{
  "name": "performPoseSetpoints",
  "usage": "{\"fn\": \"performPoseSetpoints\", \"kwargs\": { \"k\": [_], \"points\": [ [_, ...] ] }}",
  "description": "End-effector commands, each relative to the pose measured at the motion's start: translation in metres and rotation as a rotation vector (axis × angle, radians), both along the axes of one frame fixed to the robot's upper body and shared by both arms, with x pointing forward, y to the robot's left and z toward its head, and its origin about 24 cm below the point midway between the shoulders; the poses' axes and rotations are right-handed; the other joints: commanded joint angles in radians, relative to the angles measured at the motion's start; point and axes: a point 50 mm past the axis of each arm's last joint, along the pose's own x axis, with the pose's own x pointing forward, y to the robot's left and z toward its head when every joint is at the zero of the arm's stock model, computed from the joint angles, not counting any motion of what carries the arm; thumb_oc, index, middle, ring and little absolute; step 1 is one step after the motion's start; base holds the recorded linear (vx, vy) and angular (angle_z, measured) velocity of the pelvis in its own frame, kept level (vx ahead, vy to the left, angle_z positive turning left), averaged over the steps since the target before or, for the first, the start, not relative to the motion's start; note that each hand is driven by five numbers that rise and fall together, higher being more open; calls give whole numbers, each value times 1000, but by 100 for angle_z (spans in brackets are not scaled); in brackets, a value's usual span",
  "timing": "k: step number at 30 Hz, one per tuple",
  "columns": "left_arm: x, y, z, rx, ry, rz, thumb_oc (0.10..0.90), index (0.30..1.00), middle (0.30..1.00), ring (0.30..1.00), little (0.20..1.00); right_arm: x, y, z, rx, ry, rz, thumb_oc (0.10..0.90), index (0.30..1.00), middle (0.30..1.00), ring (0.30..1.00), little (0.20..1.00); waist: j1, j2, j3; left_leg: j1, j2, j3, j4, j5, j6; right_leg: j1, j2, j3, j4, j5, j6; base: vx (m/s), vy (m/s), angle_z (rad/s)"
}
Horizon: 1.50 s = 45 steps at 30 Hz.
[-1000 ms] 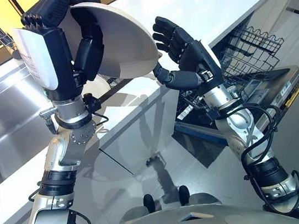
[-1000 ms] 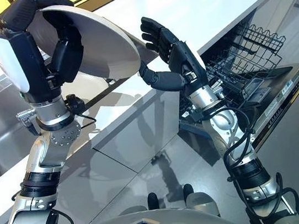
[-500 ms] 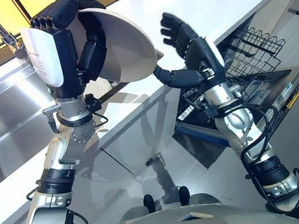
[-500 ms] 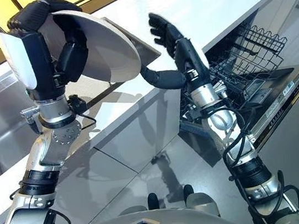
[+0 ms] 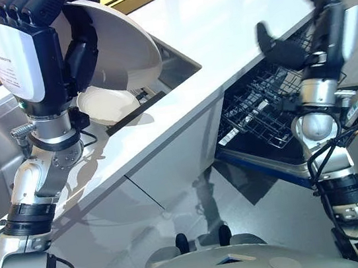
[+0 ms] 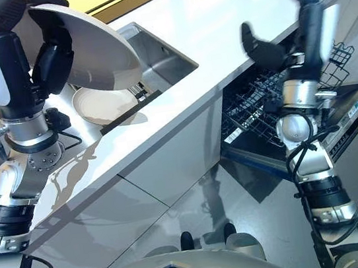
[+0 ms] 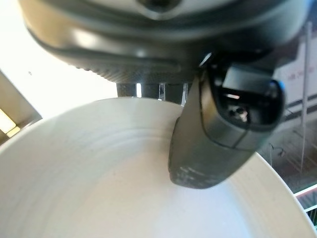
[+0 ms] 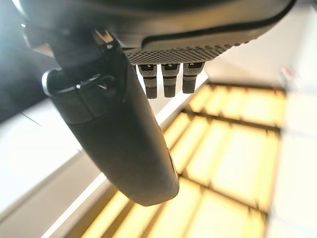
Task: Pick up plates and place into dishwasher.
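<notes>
White countertop (image 5: 244,25), sink w/ second plate (image 5: 108,106): left hand (image 5: 51,32) clamps white plate (image 5: 124,52); right hand (image 5: 322,14) splayed, empty, above dishwasher rack (image 5: 263,112), apparently unloaded.

Rack access: open from above
We see nothing over the dishwasher rack (image 5: 262,105) beneath the right hand's (image 5: 322,14) straight fingers.

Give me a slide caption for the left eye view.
Left hand holds a white plate above the sink; open right hand raised over the dishwasher rack.
</notes>
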Motion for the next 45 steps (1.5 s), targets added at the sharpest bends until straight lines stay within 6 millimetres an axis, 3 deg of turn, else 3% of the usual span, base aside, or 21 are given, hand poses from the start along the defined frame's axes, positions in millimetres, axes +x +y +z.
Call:
{"fn": "performPoseSetpoints", "kwargs": {
  "k": [1, 6, 16, 23, 32, 37, 45],
  "points": [
    [7, 15, 54, -69, -153, 12, 100, 300, 300, 300, 200, -5, 27, 57, 19, -155, 583, 800, 900, 900, 900, 900, 18, -24, -108, 13, -42, 10, 2, -104, 16, 18, 43, -34, 84, -162, 20, -2, -13, 17],
    [15, 16, 50, -56, -133, 26, 100, 300, 300, 300, 200, -5, 35, 47, 70, -130, 677, 800, 900, 900, 900, 900, 10, -30, -115, 13, -44, 5, 2, -106, 20, 16, 43, -36, 89, -166, 17, 7, -2, 7],
    [40, 18, 53, -130, -34, 65, 100, 300, 300, 300, 200, -1, 66, 36, 134, -53, 850, 800, 900, 900, 900, 900, -9, -17, -121, 9, -40, 31, 2, -105, 22, 4, 41, -28, 89, -158, 18, 2, 2, -2],
    [41, 4, 38, -185, 6, -8, 100, 300, 300, 300, 200, -5, 82, 31, 130, -62, 854, 800, 900, 900, 900, 900, -5, -16, -120, 11, -39, 31, 2, -107, 24, 5, 41, -27, 87, -160, 17, 0, 0, 0],
    [44, -13, 19, -164, 91, -67, 100, 300, 300, 300, 200, -3, 118, -1, 212, 184, 1126, 800, 900, 900, 900, 900, -5, -18, -114, 8, -38, 29, 2, -101, 25, 1, 41, -30, 99, -164, 13, 0, 0, 0],
    [49, -23, 10, -161, 130, -98, 100, 300, 300, 300, 200, -4, 137, -14, 203, 242, 1180, 800, 900, 900, 900, 900, -1, -19, -114, 8, -38, 29, 2, -100, 25, 3, 40, -35, 98, -165, 12, 6, -1, 0],
    [53, -36, 3, -142, 166, -133, 100, 300, 300, 300, 200, -5, 150, -21, 214, 287, 1214, 800, 900, 900, 900, 900, 0, -19, -110, 9, -38, 28, 2, -99, 25, 3, 40, -38, 100, -166, 12, 0, 0, 0]
  ]
}}
